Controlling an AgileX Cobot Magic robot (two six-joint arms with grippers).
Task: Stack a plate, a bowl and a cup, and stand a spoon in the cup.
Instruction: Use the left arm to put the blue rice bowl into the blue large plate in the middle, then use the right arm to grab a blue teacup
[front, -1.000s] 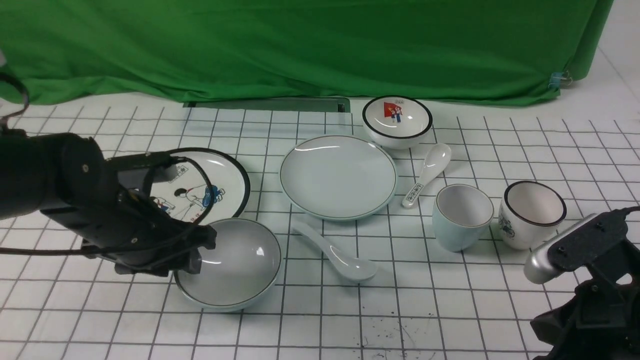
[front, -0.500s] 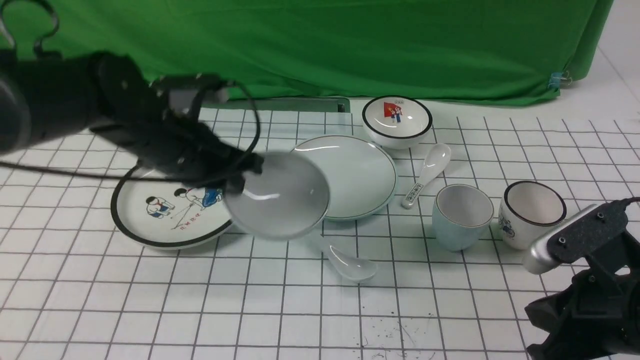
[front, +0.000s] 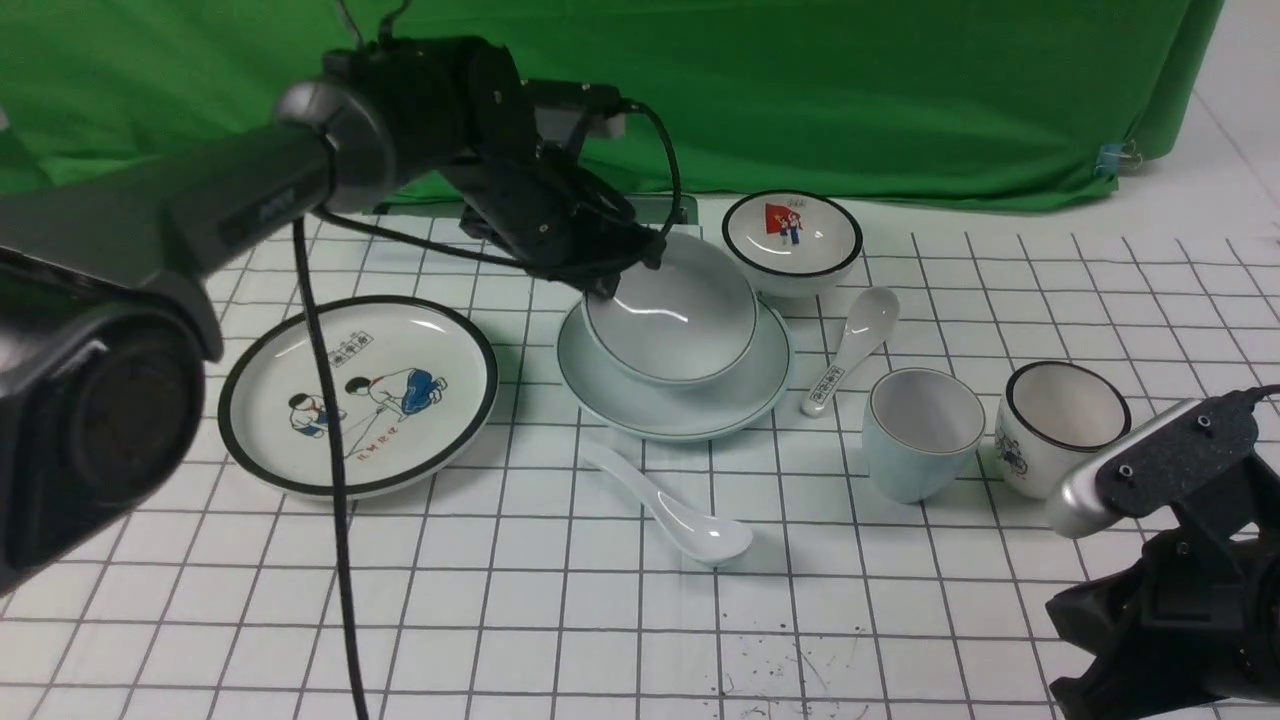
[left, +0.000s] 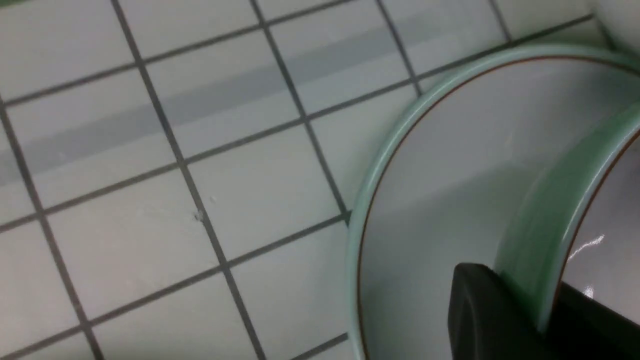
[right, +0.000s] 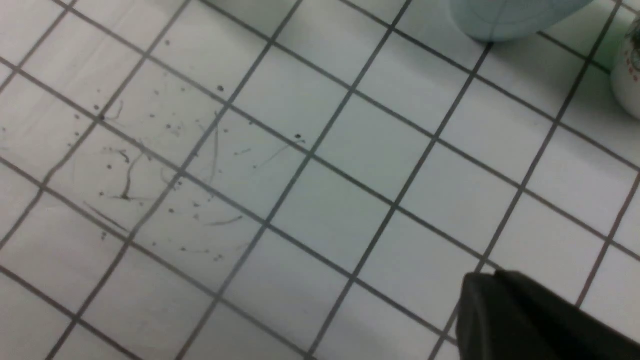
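Up and across comes the plain bowl (front: 672, 308), carried from the near left to a spot over the plain plate (front: 672, 410), and the left gripper (front: 622, 282) has its wall pinched between closed fingers! Tilted slightly, the bowl covers much of the plate; whether they touch, I cannot tell. Just left sits the cartoon plate (front: 358, 396), fully in view now. Nearer than the plain plate lies the plain spoon (front: 670, 508), its bowl end towards the right. Over on the right, the pale blue-green cup (front: 922, 436) stands upright beside the black-rimmed cup (front: 1060, 428). Down at the near right waits the right gripper (right: 492, 280); how wide its fingers stand, I cannot tell.
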